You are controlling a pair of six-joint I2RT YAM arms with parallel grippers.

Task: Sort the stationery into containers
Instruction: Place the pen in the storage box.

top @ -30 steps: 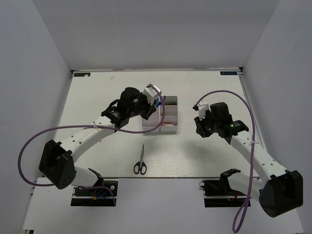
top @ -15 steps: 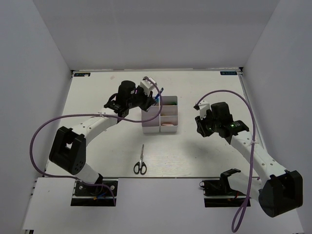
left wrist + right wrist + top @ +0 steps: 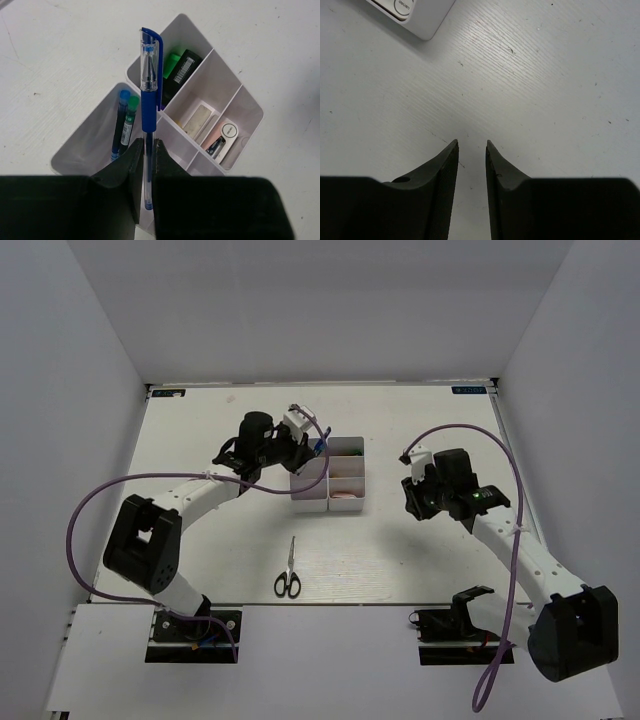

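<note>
Scissors (image 3: 288, 575) lie flat on the table (image 3: 200, 440), nearest the arm bases and apart from both arms. Right gripper (image 3: 471, 143): fingers a narrow gap apart, holding nothing, well above the table. Farther back, left gripper (image 3: 145, 150) clamped on the blue pen (image 3: 149, 95), held over the bins (image 3: 248, 102).

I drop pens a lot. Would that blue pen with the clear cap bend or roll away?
Probably stiff: the blue clear-capped plastic pen juts straight from the left gripper. Its smooth round barrel might slip; the cap's clip would likely stop rolling.
</note>
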